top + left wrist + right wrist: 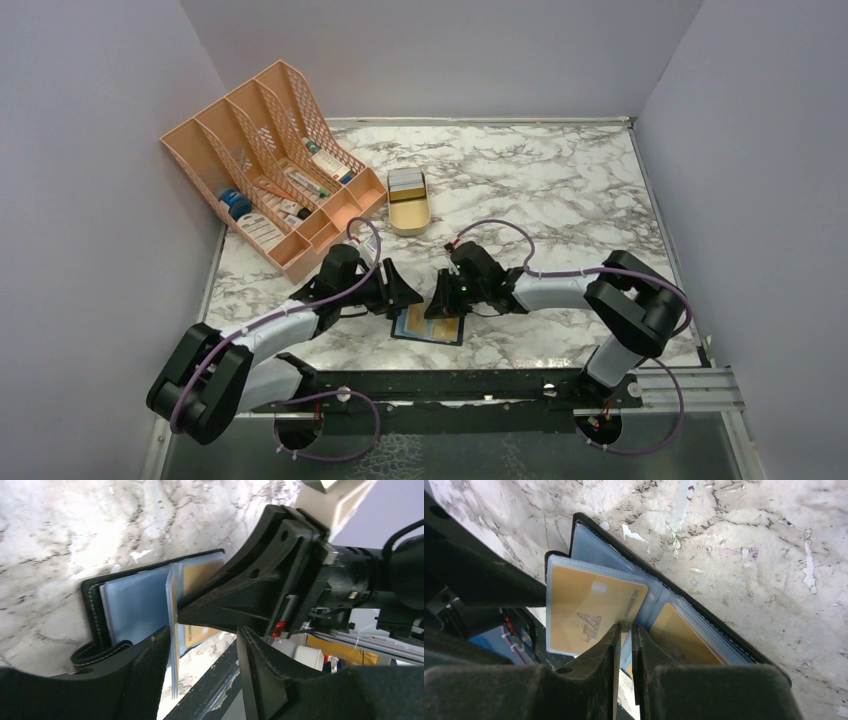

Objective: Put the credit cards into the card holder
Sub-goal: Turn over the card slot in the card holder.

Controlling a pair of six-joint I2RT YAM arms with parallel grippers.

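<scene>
The black card holder (428,326) lies open on the marble near the front edge, its blue-grey lining (131,600) up; it also shows in the right wrist view (591,542). A gold-yellow card (586,611) sits in a clear sleeve leaf that stands tilted up. A second gold card (680,636) lies in the sleeve to its right. My right gripper (625,628) is almost shut, with its tips at the first card's lower corner. My left gripper (202,632) is open around the upright leaf's edge (171,630), just left of the right gripper (443,300).
A tan oval tin (409,208) with a pale stack (406,181) at its far end stands behind the holder. A peach mesh file organiser (262,160) with labelled bottles and tubes fills the back left. The black mounting rail (470,385) runs close in front of the holder.
</scene>
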